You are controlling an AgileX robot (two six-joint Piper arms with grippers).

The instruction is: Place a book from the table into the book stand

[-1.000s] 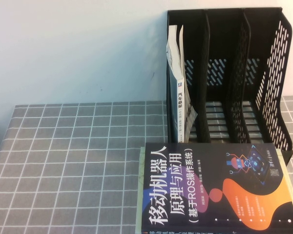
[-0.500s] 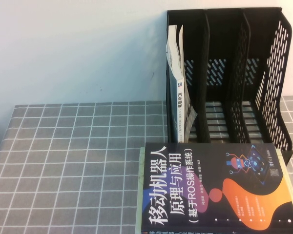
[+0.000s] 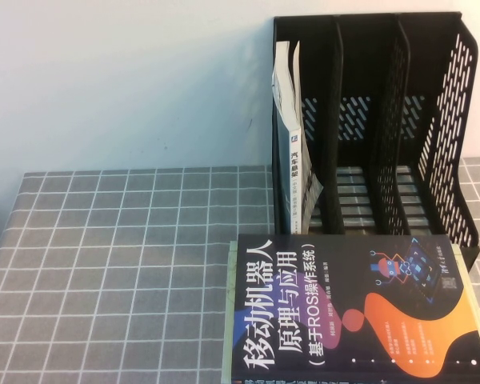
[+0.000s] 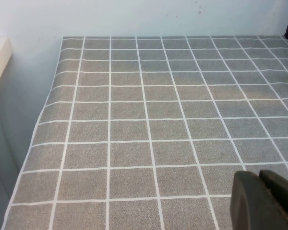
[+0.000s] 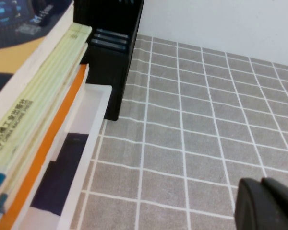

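The white book (image 3: 293, 136) stands upright, leaning a little, in the leftmost compartment of the black book stand (image 3: 436, 120) at the back right of the grid-cloth table (image 3: 128, 264). Its spine with dark print faces me. The stand's other two compartments hold nothing. Neither gripper shows in the high view. My left gripper (image 4: 260, 179) is shut and empty above bare cloth (image 4: 149, 110) near the table's left side. My right gripper (image 5: 263, 186) is shut and empty above the cloth (image 5: 206, 120), to the right of the stand's front corner (image 5: 110, 62).
A dark navy book with orange shapes (image 3: 352, 312) lies on top of a stack in front of the stand. The right wrist view shows that stack's edges (image 5: 33, 110) resting on a thin white-and-navy book (image 5: 89, 139). A pale wall runs behind the table.
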